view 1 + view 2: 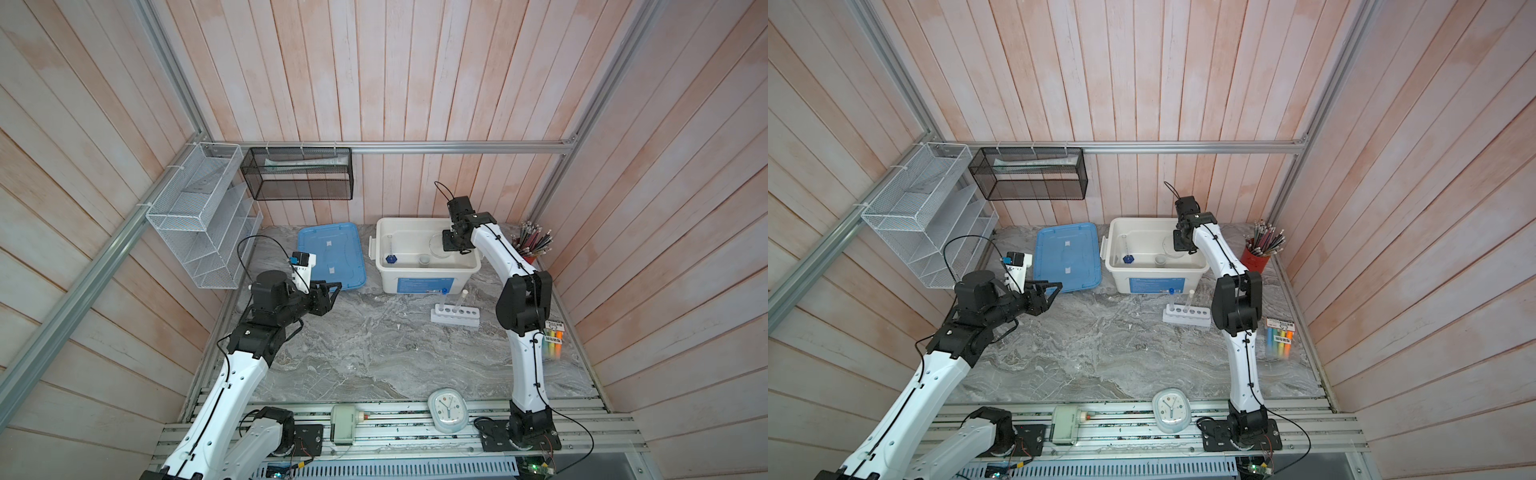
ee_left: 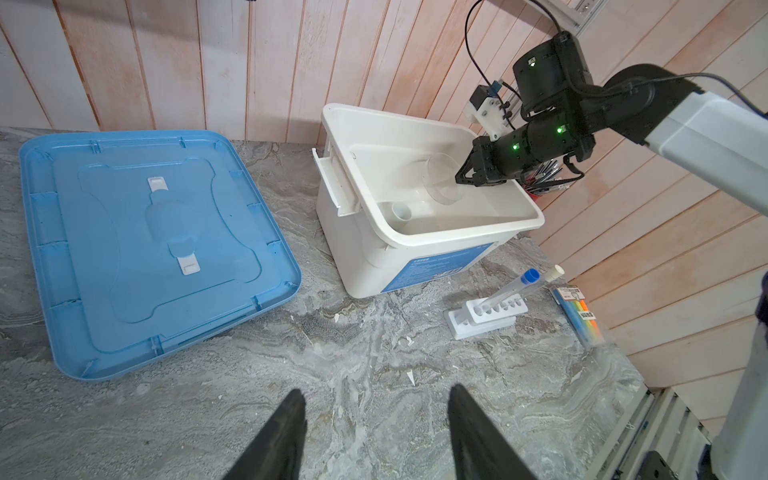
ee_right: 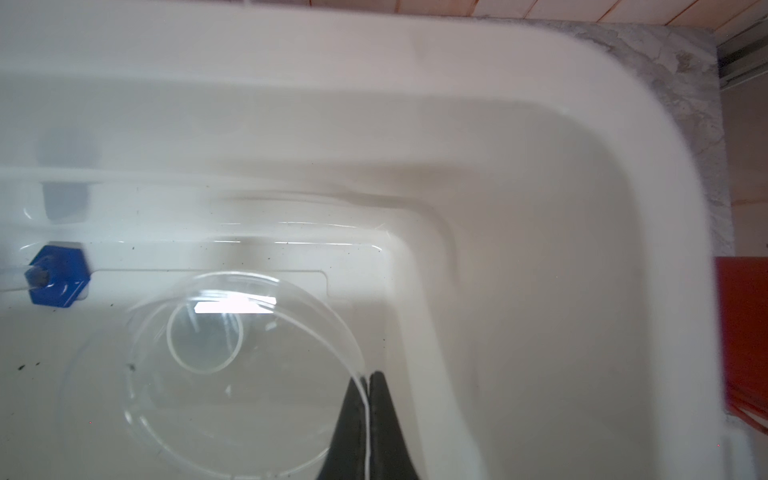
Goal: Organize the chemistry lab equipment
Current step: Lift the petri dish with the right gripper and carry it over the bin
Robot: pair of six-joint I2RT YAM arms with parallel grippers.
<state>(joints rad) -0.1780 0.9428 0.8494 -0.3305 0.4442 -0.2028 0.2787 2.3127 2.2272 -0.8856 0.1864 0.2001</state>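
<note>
My right gripper (image 3: 368, 376) is shut on the rim of the clear round glass vessel (image 3: 232, 374) and holds it tilted inside the white bin (image 1: 428, 274). In the bin a blue-based clear cylinder (image 1: 391, 257) stands at the left, with a small white bowl (image 1: 424, 260) at the middle. In front of the bin, the white rack (image 1: 455, 316) holds a blue-capped tube (image 1: 444, 297) and a white-capped tube (image 1: 461, 300). My left gripper (image 2: 377, 390) hovers open and empty over the marble, near the blue lid's front corner.
A blue bin lid (image 1: 331, 255) lies flat left of the bin. A red cup of pencils (image 1: 534, 247) stands at the back right, a highlighter pack (image 1: 555, 343) lies by the right edge, and an oval clock (image 1: 448, 409) sits on the front rail. Wire shelves (image 1: 199, 220) hang at the left.
</note>
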